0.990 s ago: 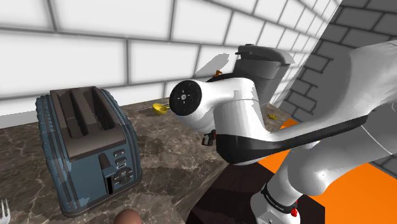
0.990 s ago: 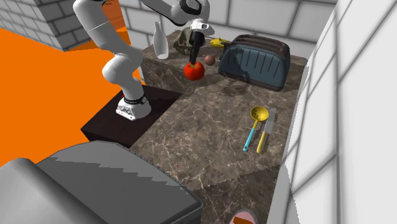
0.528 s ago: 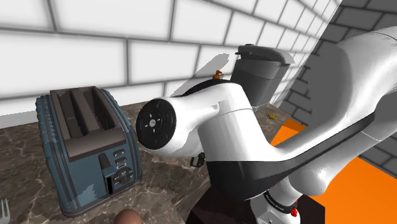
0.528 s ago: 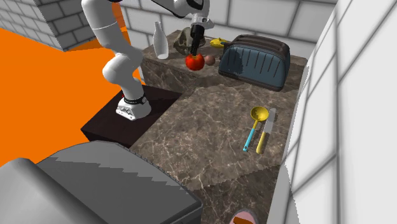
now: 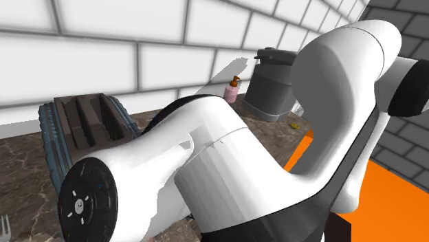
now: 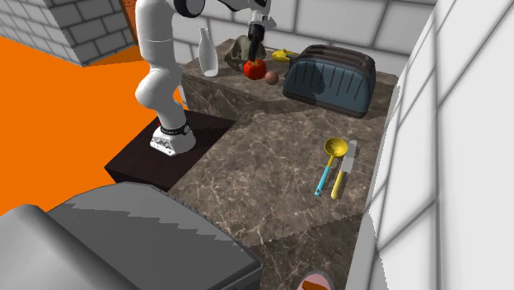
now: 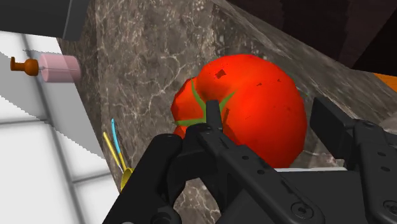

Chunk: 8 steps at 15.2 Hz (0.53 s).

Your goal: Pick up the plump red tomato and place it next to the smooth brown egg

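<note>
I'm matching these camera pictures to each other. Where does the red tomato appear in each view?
Second exterior view: the tomato is at top centre, under the gripper, left of the brown egg.
Wrist view: the tomato in the middle, clasped between the black fingers.
Shoulder view: the white arm covers that stretch of counter.
Shared landmark: the blue-grey toaster, at the shoulder view's left and right of the tomato in the second exterior view.

Bright, even light and crisp edges throughout (shadows on the tiled wall (image 5: pixel 103 41) have sawtooth borders)
</note>
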Tool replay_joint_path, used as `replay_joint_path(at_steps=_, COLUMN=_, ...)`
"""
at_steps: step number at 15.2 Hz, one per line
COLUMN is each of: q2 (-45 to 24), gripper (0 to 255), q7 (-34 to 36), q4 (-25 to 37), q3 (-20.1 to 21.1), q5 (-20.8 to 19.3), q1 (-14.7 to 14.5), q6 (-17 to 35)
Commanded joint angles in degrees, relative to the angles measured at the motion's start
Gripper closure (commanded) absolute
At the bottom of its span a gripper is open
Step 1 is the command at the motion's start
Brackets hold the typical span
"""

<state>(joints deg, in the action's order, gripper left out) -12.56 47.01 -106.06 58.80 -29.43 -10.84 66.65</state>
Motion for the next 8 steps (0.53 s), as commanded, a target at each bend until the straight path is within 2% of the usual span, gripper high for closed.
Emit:
replay_joint_path(at_steps=1, q2=-6.25, gripper=255, q7=4.2, q4=5.66, q3=-0.34, q5=-1.87, q1=-4.54, q6=-3.84)
replay_joint_path(at_steps=8, q2=-23.21, gripper=255, q7=12.07, q4=27.72, q3=-5.1, q5=-6.9, q1=-23.07, q6=-14.93)
